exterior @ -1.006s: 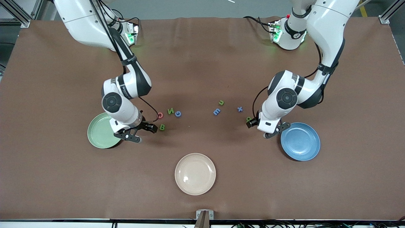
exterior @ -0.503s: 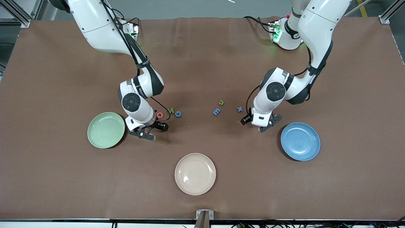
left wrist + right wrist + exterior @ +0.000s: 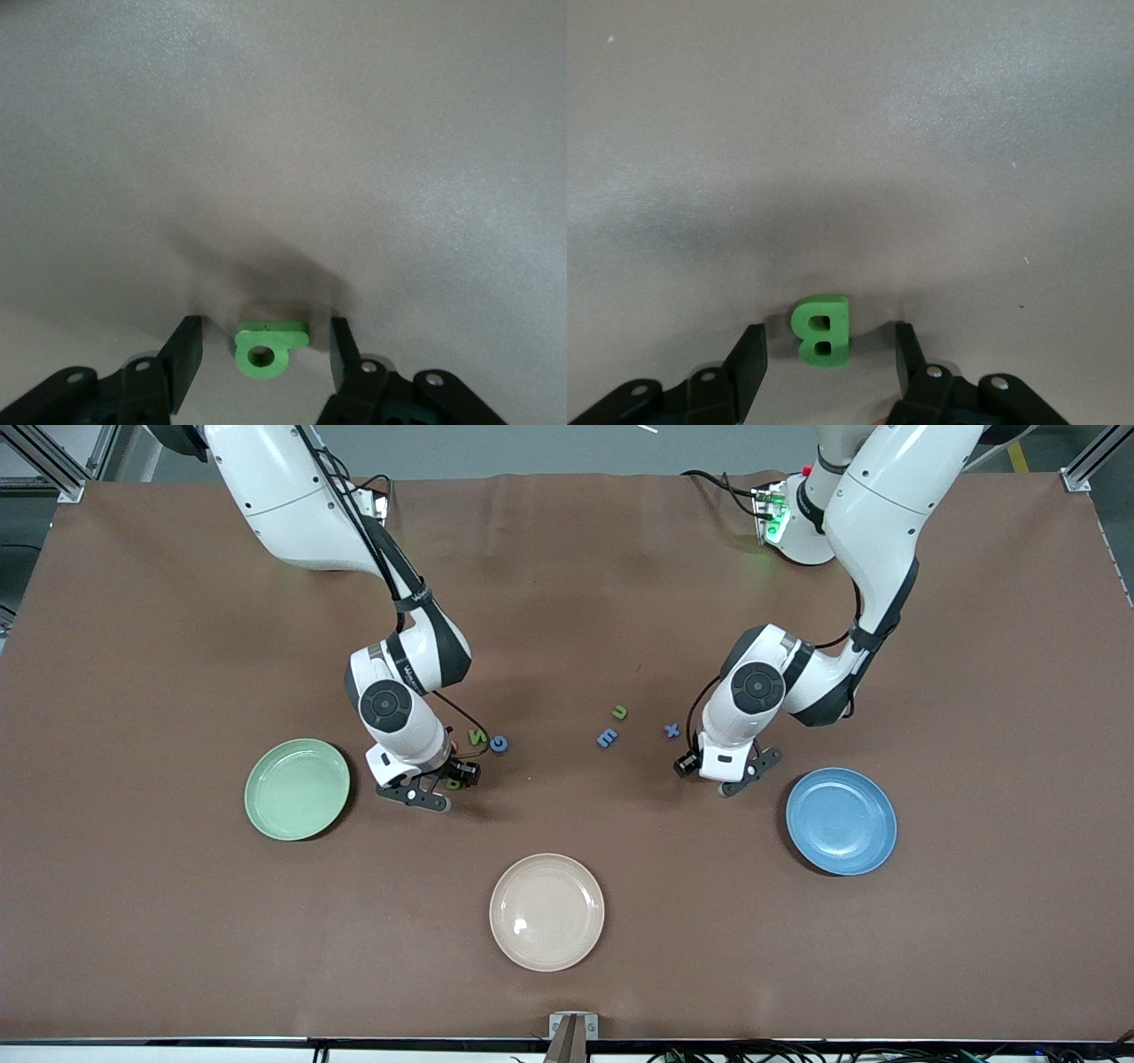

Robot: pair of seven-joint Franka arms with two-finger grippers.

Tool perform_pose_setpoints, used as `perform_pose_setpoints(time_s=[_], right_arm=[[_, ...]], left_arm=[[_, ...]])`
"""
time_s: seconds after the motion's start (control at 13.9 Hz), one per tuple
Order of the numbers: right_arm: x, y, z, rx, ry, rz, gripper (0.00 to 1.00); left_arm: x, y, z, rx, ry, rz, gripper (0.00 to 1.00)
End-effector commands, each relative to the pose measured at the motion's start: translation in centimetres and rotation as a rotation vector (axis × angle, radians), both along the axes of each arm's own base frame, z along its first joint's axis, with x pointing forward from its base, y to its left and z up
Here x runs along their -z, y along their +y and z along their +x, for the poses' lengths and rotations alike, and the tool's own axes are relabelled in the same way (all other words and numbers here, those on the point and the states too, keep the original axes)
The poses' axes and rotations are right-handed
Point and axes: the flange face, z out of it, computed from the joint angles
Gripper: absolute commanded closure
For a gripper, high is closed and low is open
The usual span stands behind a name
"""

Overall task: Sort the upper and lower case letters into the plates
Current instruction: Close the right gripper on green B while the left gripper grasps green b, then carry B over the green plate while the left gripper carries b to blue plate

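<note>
Plates and letters lie on the brown table (image 3: pixel 133 646), listed from the right arm's end toward the left arm's end. Light green plate (image 3: pixel 298 789) sits at the right arm's end with no letter in it. My right gripper (image 3: pixel 438 784) is low over the table just beside that plate, its fingers (image 3: pixel 749 363) apart with the green B (image 3: pixel 822 330) lying flat between them, gaps visible on both sides. Green N (image 3: pixel 478 736) and blue G (image 3: pixel 500 743) lie just beside this gripper, farther from the front camera than the B. Cream plate (image 3: pixel 547 911) rests near the table's middle, nearest of all to the front camera. Blue m (image 3: pixel 607 738), green u (image 3: pixel 620 712) and blue x (image 3: pixel 672 731) form a loose group between my two grippers. My left gripper (image 3: pixel 719 772) is low over the table near the x, fingers (image 3: pixel 184 363) apart around the green q-like letter (image 3: pixel 270 346), not touching it. Blue plate (image 3: pixel 841 820) lies at the left arm's end, also holding no letter.
</note>
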Motion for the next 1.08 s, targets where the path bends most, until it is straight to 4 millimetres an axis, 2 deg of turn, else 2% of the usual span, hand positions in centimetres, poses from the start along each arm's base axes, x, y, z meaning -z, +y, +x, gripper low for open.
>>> perform_pose_setpoints(time_s=[0.0, 0.22, 0.29, 0.36, 0.43, 0.5, 0.65, 0.79, 0.86, 1.01], right_arm=[[0.1, 0.2, 0.1, 0.017, -0.002, 0.000, 0.51], [0.1, 0.2, 0.2, 0.017, 0.005, -0.003, 0.98], [-0.1, -0.1, 0.4, 0.018, 0.002, -0.001, 1.00], [-0.8, -0.7, 1.1, 0.016, -0.011, 0.001, 1.00], [-1.3, -1.6, 1.6, 0.016, -0.019, -0.001, 1.00], [-2.6, -2.8, 2.3, 0.002, -0.024, 0.003, 1.00], [-5.2, -7.8, 4.0, -0.058, 0.008, 0.001, 1.00], [-7.2, -12.9, 4.8, -0.125, 0.065, 0.001, 1.00], [-8.1, -15.4, 4.9, -0.155, 0.073, 0.007, 1.00], [-8.3, -19.3, 4.1, -0.206, 0.094, 0.016, 1.00]], left_arm=[[-0.3, -0.2, 0.2, -0.011, -0.014, 0.010, 0.53], [-0.1, -0.3, -0.2, -0.026, 0.005, 0.024, 0.78], [-0.5, -0.2, -0.1, -0.028, -0.001, 0.022, 0.94], [-1.1, 0.2, 0.4, -0.038, -0.010, 0.021, 1.00], [-2.3, 0.6, 0.9, -0.038, -0.019, 0.026, 1.00], [-4.3, 1.2, 2.2, -0.051, -0.046, 0.025, 1.00], [-8.5, 3.1, 6.0, -0.079, -0.074, 0.037, 1.00], [-10.4, 7.3, 8.7, -0.048, -0.057, 0.061, 1.00], [-10.6, 9.3, 9.5, -0.030, -0.059, 0.061, 1.00], [-10.4, 14.8, 10.8, -0.011, -0.054, 0.064, 0.99]])
